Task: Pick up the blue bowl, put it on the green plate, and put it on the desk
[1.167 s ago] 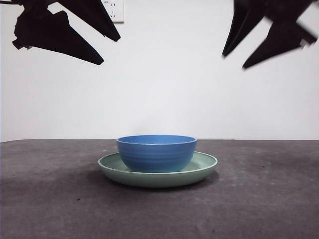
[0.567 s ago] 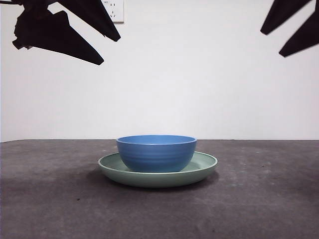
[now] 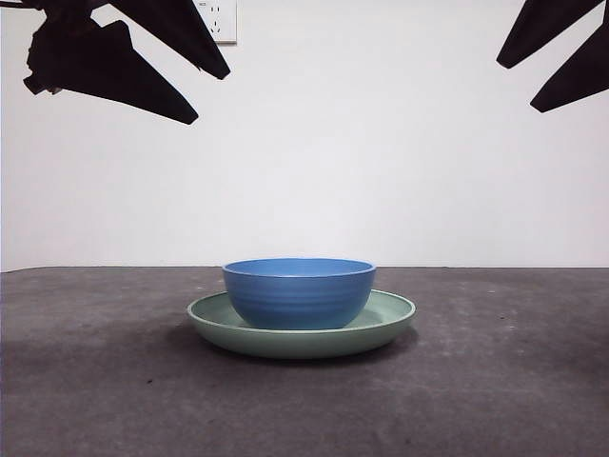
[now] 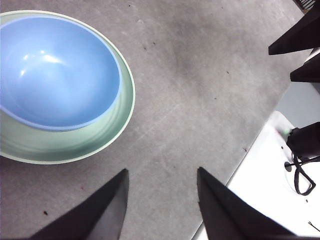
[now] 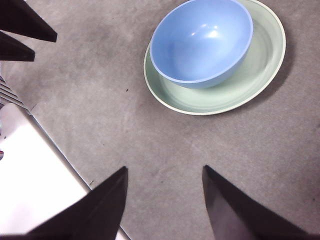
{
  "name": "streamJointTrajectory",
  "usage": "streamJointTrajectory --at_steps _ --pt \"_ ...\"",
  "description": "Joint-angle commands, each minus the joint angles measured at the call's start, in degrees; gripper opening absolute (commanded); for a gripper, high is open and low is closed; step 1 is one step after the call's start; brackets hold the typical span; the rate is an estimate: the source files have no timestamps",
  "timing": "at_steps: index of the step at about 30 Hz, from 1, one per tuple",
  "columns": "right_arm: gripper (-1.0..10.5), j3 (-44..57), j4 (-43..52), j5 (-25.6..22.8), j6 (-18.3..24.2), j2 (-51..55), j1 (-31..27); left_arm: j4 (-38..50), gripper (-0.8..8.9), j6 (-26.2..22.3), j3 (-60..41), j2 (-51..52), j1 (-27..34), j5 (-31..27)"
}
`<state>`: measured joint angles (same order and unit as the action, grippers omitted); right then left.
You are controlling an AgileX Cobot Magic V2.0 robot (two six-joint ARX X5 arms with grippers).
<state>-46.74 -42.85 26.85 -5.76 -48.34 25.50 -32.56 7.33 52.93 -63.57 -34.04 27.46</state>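
Note:
The blue bowl [image 3: 299, 292] sits upright and empty in the green plate [image 3: 388, 324], a little left of the plate's centre, on the desk [image 3: 304, 400]. Both also show in the left wrist view, bowl [image 4: 55, 72] and plate [image 4: 65, 145], and in the right wrist view, bowl [image 5: 202, 41] and plate [image 5: 250, 85]. My left gripper [image 4: 160, 190] is open and empty, high above the desk at the front view's upper left [image 3: 205, 90]. My right gripper [image 5: 165, 192] is open and empty, high at the upper right [image 3: 533, 90]. Neither touches the bowl or plate.
A white wall with a socket [image 3: 221, 19] stands behind the desk. A white surface with a black cable lies past the desk's edge in the left wrist view [image 4: 270, 190], and a pale slab in the right wrist view [image 5: 35, 175].
The right gripper has drawn back to the upper right corner, away from the bowl. The left gripper, bowl and plate have not moved.

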Motion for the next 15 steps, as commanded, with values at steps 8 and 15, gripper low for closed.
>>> streamJointTrajectory --at_steps 8,15 --pt "0.1 -0.44 0.2 0.13 0.61 -0.26 0.42 0.46 0.09 -0.83 0.57 -0.31 -0.48 0.44" --pt "0.1 -0.44 0.66 0.11 0.46 -0.26 0.39 0.5 0.1 -0.83 0.59 -0.31 -0.48 0.44"
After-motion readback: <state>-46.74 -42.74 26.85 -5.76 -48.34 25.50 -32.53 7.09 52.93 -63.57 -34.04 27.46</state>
